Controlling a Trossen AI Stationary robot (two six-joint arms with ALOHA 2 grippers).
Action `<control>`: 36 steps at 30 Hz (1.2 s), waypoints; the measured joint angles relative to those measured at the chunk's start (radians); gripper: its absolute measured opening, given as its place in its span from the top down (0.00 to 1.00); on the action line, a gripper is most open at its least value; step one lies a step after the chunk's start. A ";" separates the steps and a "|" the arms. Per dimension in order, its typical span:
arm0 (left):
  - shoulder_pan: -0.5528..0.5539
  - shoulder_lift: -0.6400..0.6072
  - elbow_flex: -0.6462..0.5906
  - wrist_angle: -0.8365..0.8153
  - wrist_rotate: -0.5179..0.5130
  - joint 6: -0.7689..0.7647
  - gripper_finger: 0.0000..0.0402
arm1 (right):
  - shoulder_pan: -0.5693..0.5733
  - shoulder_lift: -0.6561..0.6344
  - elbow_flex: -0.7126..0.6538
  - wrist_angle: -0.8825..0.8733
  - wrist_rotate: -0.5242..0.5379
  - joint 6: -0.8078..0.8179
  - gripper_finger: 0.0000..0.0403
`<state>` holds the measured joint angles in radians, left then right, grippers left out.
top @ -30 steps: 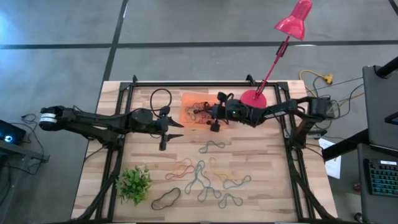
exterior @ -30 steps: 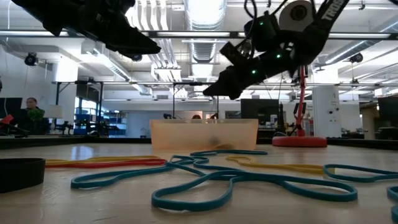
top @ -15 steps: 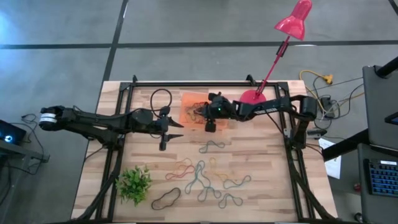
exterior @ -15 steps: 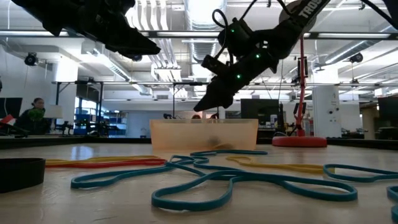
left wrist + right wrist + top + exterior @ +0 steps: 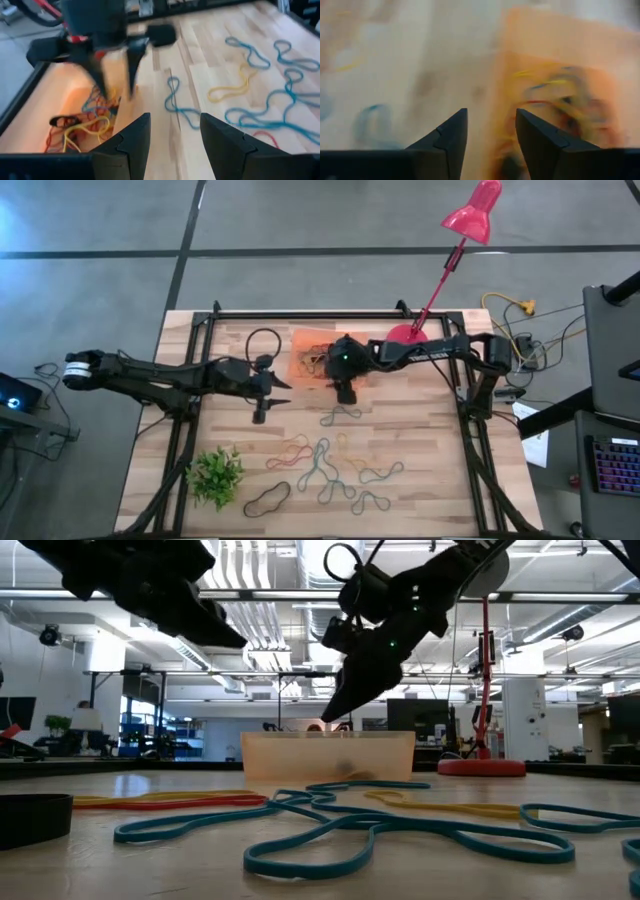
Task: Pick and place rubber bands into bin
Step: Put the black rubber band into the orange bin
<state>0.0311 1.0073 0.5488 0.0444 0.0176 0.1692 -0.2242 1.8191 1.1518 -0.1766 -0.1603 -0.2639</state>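
The rubber bands (image 5: 325,465) still to be moved lie loose on the counter (image 5: 430,490), well below and in front of both pincers; a blue one (image 5: 341,415) lies just beyond the right pincer's tips, apart from them. More bands already sit tangled in the bin (image 5: 312,356), the translucent orange tray directly under the right pincer.

The right pincer (image 5: 343,387) hangs above the bin's near edge with its fingers parted and nothing between them in its own wrist view, where the gap shows only the tray's wall and the counter. The left pincer (image 5: 263,402) waits off to the side of the bin, raised above the counter, its fingers also spread with a clear gap and holding nothing.

The bands look thin, light and floppy, so they should lift with almost no effort but will sag and may drag a neighbour along where loops overlap. The blue band nearest the right pincer lies by itself, which makes it the easier pick. A sensible hold would be across the 2 strands where it crosses itself at the twist, pinching 2 thicknesses. A band lying flat may slip under the fingertips unless they press down to the wood.
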 joint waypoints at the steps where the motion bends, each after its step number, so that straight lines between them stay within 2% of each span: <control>1: 0.000 0.000 0.000 -0.011 0.001 0.003 0.61 | 0.009 0.000 0.004 -0.030 -0.035 0.002 0.63; 4: 0.000 0.000 0.000 -0.041 0.004 0.005 0.61 | 0.045 0.000 0.006 -0.062 -0.101 0.003 0.66; 7: 0.000 0.000 0.000 -0.048 0.032 0.002 0.61 | 0.091 -0.001 0.006 -0.065 -0.110 0.003 0.69; 15: -0.006 0.004 0.000 -0.045 0.268 -0.014 0.61 | 0.201 -0.050 0.005 -0.145 -0.110 0.022 0.74; 22: -0.075 0.043 -0.001 -0.043 0.419 -0.015 0.61 | 0.302 -0.137 0.005 -0.239 -0.110 0.077 0.76; 30: -0.173 0.178 0.043 -0.002 0.434 -0.072 0.61 | 0.400 -0.214 -0.012 -0.248 -0.075 0.147 0.79; 33: -0.211 0.255 0.103 -0.018 0.386 -0.082 0.61 | 0.421 -0.238 -0.032 -0.247 -0.015 0.173 0.80; 36: -0.246 0.330 0.188 -0.125 0.322 -0.081 0.61 | 0.431 -0.256 -0.066 -0.247 0.019 0.206 0.81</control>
<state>-0.2153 1.3375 0.7365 -0.0809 0.3398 0.0885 0.2067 1.5632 1.0860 -0.4231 -0.1409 -0.0584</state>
